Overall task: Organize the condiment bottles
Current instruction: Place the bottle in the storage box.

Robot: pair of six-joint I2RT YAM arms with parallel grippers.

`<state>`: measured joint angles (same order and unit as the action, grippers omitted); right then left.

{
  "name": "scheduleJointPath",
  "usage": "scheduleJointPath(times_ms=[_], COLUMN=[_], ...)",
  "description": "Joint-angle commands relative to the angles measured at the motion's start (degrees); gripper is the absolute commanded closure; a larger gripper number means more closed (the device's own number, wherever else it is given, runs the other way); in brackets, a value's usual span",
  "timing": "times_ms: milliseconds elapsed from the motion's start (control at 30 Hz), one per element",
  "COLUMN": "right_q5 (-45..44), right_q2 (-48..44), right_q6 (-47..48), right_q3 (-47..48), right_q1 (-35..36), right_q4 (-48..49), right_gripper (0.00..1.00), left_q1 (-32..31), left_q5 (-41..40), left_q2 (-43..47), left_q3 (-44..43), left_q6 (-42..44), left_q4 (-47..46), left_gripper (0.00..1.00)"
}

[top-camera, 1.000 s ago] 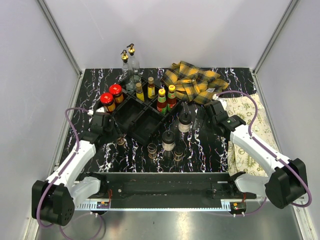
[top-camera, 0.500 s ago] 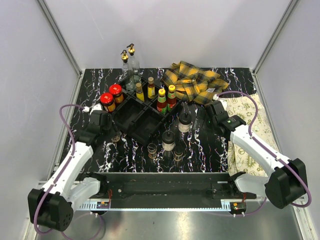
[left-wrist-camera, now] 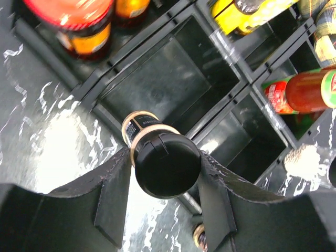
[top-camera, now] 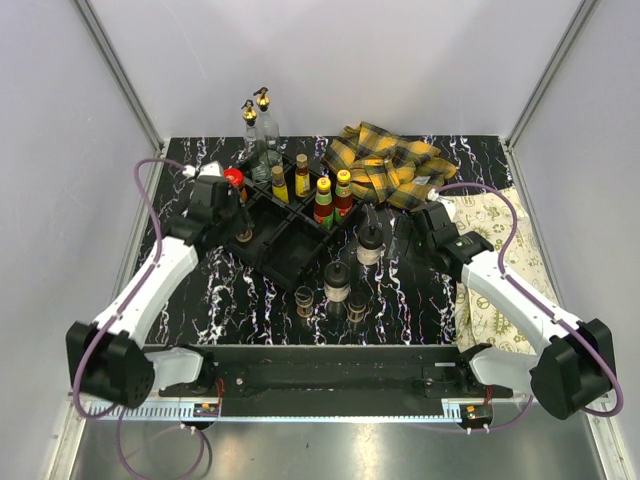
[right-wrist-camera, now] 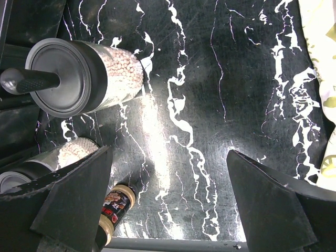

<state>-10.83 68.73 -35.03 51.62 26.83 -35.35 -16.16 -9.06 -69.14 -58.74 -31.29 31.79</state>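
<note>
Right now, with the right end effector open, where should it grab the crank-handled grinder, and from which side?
Probably the clear glass body below the black lid, approached level from the right, where the right end effector is. The grinder stands upright, its round body suits a pinch, and the crank handle on top obstructs a top-down grip.

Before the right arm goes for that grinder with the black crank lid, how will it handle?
The grinder stands tall and narrow under a bulky lid, so a high push could tip it. Its clear wall looks rigid and smooth, so it may slip in the right pincer. Packed with pale grains, it is probably hefty for its size.
</note>
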Motion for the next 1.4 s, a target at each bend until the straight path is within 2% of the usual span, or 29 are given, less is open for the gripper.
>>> scheduleJointPath(times_ms=[0, 467, 800, 900, 1033, 1133, 1167, 1367], right_q5=[0.28, 2.13, 2.39, 2.39, 2.39, 2.31, 2.48, 2.83], right_q2=[-1.93, -2.63, -3.25, -3.25, -3.60, -3.69, -3.78, -4.30], right_q6=[-0.48, -0.22, 0.13, -0.13, -0.13, -0.22, -0.22, -0.31], right_q3=[-0.46, -0.37, -0.37, -0.46, -0.73, -0.73, -0.73, -0.99], right_q1=[-0.81, -1.43, -1.52, -1.52, -1.60, -1.60, -1.60, -1.60], right_q4=[1.25, 0.99, 0.64, 0.37, 0.20, 0.11, 0.20, 0.20], right_gripper=[0.00, 0.00, 0.00, 0.00, 0.00, 0.00, 0.00, 0.00], left_q1=[-0.54, -0.89, -0.89, -0.89, -0.89, -0.89, -0.89, -0.97], left_q5=[0.18, 3.78, 4.22, 4.40, 4.14, 4.31, 4.31, 5.02], left_q2=[-5.55, -26.99, -33.07, -34.30, -34.30, -34.22, -34.21, -33.16], left_q3=[-5.15, -16.31, -18.69, -18.78, -18.43, -18.25, -18.25, -19.66], left_q6=[1.67, 2.02, 2.02, 2.02, 2.02, 2.28, 2.28, 2.99], left_q4=[-6.03, -12.54, -14.91, -15.00, -15.00, -14.65, -14.48, -12.90], left_gripper=[1.00, 1.00, 1.00, 0.96, 0.84, 0.70, 0.62, 0.42])
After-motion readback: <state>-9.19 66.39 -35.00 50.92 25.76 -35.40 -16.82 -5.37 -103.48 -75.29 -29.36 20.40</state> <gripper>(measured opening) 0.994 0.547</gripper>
